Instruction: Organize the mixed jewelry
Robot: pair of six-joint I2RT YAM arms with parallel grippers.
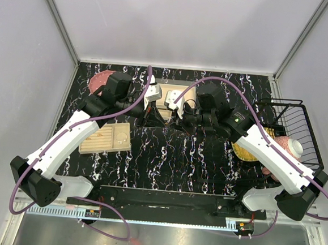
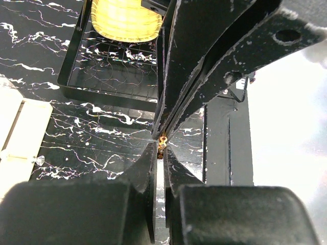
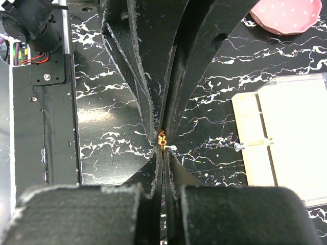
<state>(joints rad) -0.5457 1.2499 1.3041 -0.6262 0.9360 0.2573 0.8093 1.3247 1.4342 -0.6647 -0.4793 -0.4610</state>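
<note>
A tiny orange-gold jewelry piece (image 2: pixel 163 141) hangs above the black tabletop, also seen in the right wrist view (image 3: pixel 162 137). My left gripper (image 2: pixel 162 148) and my right gripper (image 3: pixel 162 149) meet tip to tip at the table's middle. Both pinch this piece from opposite sides, jaws nearly closed. In the top view the left gripper (image 1: pixel 162 118) and right gripper (image 1: pixel 174 122) touch there, and the piece is too small to make out. A small clear knob sits on the front of the pale box; it also shows in the right wrist view (image 3: pixel 238 147).
A beige tray (image 1: pixel 106 139) lies front left, with a faint thin hoop (image 1: pixel 121 137) on it. A pale box (image 1: pixel 167 94) sits at the back middle, a pink plate (image 1: pixel 101 79) at the back left. A black wire basket (image 1: pixel 293 124) stands at right beside a yellow item (image 1: pixel 247 152).
</note>
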